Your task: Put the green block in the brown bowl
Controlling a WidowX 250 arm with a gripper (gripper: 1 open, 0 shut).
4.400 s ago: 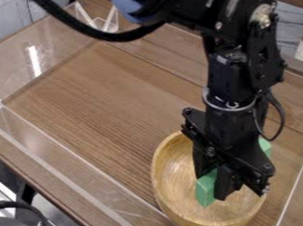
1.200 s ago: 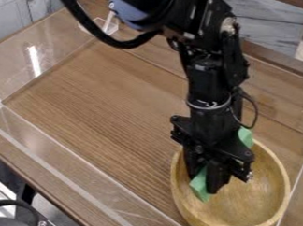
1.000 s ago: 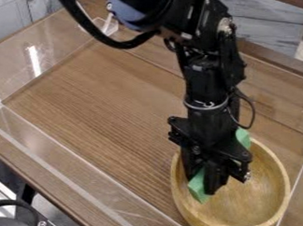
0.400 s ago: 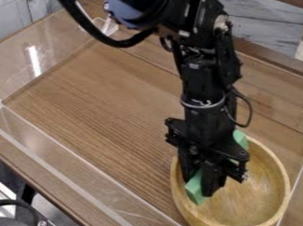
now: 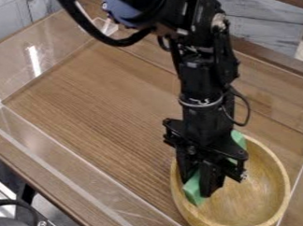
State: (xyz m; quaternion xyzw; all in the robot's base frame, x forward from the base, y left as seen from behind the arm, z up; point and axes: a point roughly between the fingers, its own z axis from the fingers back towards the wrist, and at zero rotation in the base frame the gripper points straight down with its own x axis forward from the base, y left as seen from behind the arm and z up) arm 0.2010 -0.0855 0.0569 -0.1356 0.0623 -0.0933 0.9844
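Note:
The brown bowl [image 5: 266, 205] sits at the lower right of the wooden table, a wide light-brown wooden dish with a thick rim. My black gripper [image 5: 208, 185] points steeply down into its left half and is shut on the green block [image 5: 197, 188]. The block shows as bright green at the fingers' lower tip, with another bit of green [image 5: 239, 139] behind the gripper body. Its lower end is inside the bowl, close to the bowl's floor; whether it touches I cannot tell.
A clear plastic wall [image 5: 65, 154] runs around the wooden tabletop [image 5: 92, 94], along the left and front. A pale ledge [image 5: 276, 30] stands behind the table at the upper right. The black arm [image 5: 194, 42] rises from the bowl toward the top of the view.
The arm with the block has drifted slightly left inside the bowl. The gripper has stayed shut on the block.

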